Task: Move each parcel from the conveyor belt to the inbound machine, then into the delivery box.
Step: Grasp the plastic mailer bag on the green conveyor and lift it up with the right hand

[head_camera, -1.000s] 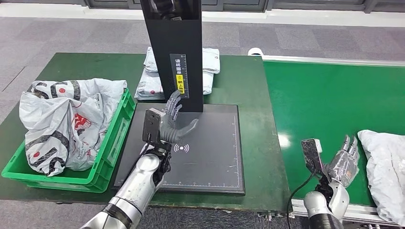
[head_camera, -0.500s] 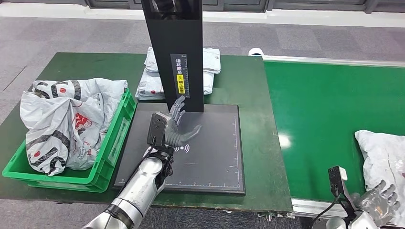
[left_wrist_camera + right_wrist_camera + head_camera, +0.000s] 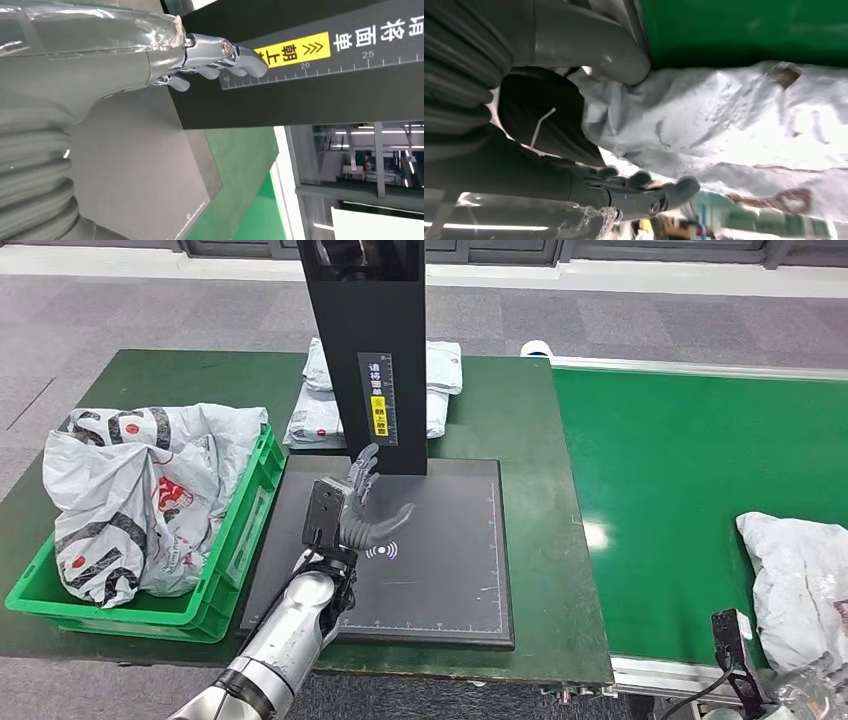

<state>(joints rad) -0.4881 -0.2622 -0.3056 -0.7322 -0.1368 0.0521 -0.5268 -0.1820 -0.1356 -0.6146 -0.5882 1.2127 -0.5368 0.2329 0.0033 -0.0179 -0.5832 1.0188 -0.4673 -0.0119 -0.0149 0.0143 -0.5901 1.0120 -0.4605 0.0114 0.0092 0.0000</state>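
My right hand (image 3: 624, 125) was at the near edge of the conveyor belt (image 3: 680, 490), with its thumb and fingers closing on the near end of the white parcel (image 3: 795, 580); I held nothing yet. The parcel lay at the right end of the belt, well apart from the inbound machine (image 3: 420, 540). I judged that the main risk was the soft, wrinkled plastic: if my fingers closed on a loose fold alone, the bag could slip out or hang down and drag on the belt edge when I lifted it. My left hand (image 3: 365, 510) hovered open over the black scanning plate, near the machine's black column (image 3: 365, 350), and it could block the place where the parcel must go. The right wrist view showed how close my thumb was to the bag, while the head view showed my right hand only at its lower corner. The head view, however, showed the green delivery box (image 3: 235, 540) at the left, already holding white bags.
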